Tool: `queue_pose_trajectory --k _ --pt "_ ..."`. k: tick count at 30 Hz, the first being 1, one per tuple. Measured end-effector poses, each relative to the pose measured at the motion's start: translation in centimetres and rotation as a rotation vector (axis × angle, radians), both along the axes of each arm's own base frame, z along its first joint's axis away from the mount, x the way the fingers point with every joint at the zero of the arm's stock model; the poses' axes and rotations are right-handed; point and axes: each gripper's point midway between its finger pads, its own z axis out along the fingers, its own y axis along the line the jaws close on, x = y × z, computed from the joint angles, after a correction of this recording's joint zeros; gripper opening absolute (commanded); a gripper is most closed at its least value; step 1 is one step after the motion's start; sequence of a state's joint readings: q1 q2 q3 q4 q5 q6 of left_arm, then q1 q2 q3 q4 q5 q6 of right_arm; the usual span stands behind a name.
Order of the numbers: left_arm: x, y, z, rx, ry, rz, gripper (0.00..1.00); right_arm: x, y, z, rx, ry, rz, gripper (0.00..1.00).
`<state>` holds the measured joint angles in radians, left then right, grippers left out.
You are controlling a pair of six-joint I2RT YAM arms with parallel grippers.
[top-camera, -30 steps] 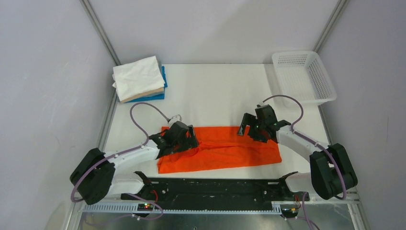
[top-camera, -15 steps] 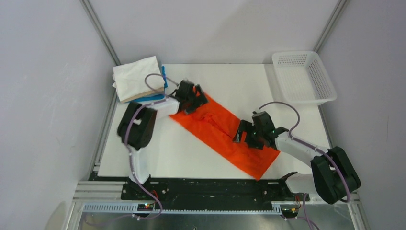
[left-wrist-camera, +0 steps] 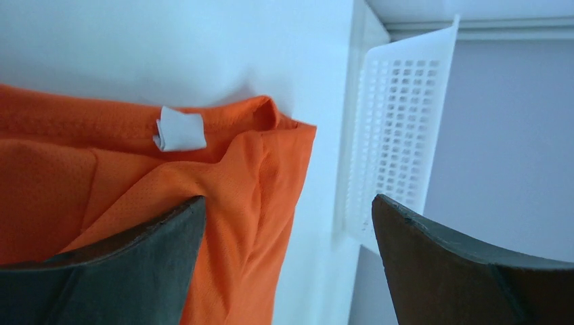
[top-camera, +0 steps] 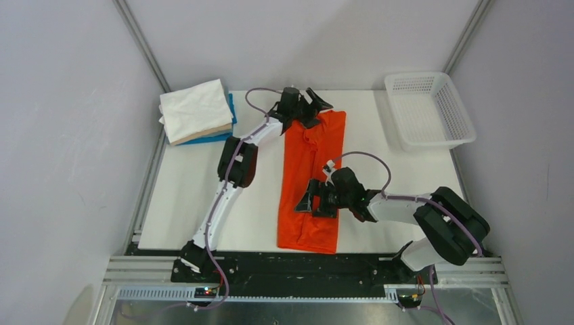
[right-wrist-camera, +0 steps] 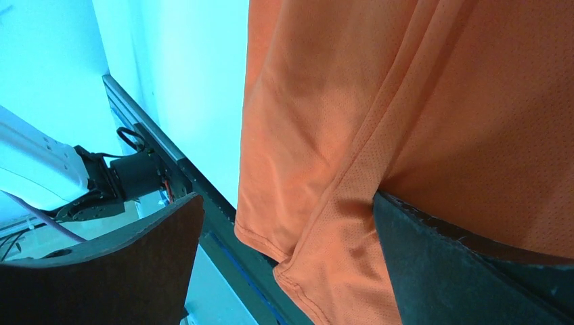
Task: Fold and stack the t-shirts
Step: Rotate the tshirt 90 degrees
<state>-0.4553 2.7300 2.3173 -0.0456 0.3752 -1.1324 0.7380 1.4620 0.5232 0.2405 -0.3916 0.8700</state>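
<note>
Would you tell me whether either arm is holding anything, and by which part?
Nothing is gripped. Both pairs of jaws stand wide open over the orange t-shirt: the left gripper at its collar end, the right gripper toward its hem.

Orange t-shirt (top-camera: pixel 311 183) lies as a long folded strip; folded pile (top-camera: pixel 197 112) far left

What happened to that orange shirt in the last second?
The orange shirt swung from crosswise at the near edge to lengthwise down the table. The left claw went with one end to the far side; the right claw slid inward over the near half. Both stayed wide open. Folded pile and basket stayed put.
</note>
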Motion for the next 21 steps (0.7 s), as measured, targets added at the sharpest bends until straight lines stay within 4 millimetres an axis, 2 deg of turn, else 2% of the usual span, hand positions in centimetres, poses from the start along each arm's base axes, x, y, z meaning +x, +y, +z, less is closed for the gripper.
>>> queue_pose_trajectory --k 6,9,14,17,21 --pt "1.3 0.1 0.2 -0.064 0.020 0.048 0.98 -0.4 0.6 0.1 -0.028 -0.021 0.004 1.00" --pt "1.9 0.8 0.1 -0.058 0.013 0.065 0.98 -2.2 0.1 -0.1 -0.088 -0.018 0.031 1.00" --pt "2.4 2.1 0.4 -0.017 -0.015 0.072 0.98 -6.1 -1.9 0.0 -0.213 -0.012 0.089 1.00" --pt "1.6 2.8 0.9 0.044 -0.020 0.057 0.98 -8.1 -2.8 1.6 -0.213 -0.032 0.130 1.00" --pt "-0.4 3.5 3.1 0.103 -0.037 0.024 0.98 -9.1 -4.1 4.4 -0.181 -0.108 0.129 1.00"
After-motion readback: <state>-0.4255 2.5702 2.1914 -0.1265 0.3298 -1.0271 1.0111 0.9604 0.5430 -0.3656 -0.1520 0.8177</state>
